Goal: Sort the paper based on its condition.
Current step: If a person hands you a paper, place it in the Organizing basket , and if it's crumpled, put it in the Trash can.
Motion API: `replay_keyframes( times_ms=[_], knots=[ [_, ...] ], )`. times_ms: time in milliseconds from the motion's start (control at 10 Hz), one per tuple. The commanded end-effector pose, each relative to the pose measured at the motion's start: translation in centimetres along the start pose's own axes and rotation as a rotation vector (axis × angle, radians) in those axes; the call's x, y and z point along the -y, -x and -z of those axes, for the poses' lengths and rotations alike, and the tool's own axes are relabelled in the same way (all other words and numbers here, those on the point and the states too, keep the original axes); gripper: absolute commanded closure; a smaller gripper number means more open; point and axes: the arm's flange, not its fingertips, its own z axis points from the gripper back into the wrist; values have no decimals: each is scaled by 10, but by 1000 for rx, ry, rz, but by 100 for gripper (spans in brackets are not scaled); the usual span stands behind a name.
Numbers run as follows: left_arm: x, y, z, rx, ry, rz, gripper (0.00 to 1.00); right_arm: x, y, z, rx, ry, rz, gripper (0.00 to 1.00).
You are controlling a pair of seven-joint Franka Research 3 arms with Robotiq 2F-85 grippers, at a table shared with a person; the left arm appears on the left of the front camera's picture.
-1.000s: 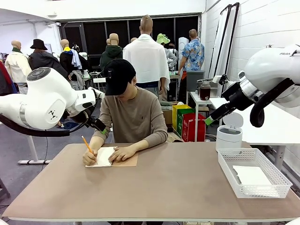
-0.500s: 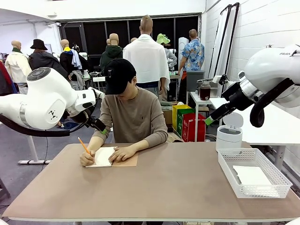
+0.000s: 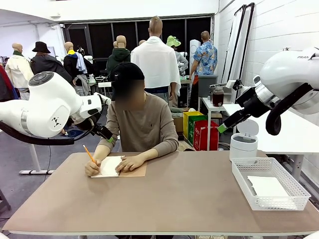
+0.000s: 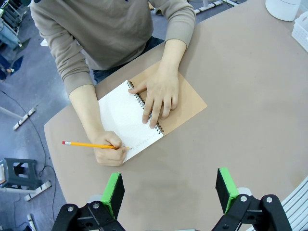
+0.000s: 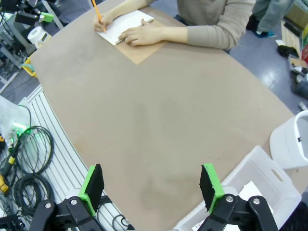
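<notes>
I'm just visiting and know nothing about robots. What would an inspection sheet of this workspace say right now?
Surface: brown table, smooth.
Job's things: white paper lying in the white basket; a person writes with a pencil in a spiral notebook.
Clutter: white lidded bin beyond the basket.
Robot hands: left hand and right hand open, holding nothing, above the table.
Cables: coiled cables on the slatted metal platform beside the table.
Surroundings: red and green bags, stool.

Person (image 3: 142, 127) writing in notebook (image 3: 110, 167) w/ pencil (image 3: 89, 154); paper (image 3: 268, 186) in basket (image 3: 279, 203).
</notes>
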Motion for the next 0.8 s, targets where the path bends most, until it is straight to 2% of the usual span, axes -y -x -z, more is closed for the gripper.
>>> replay_keyframes(
  times_ms=[0,700],
  knots=[
    [-1,0,0,0,0,3,0,-1,-1,0,0,1,-2,0],
    [-1,0,0,0,0,3,0,-1,-1,0,0,1,-2,0]
  ],
)
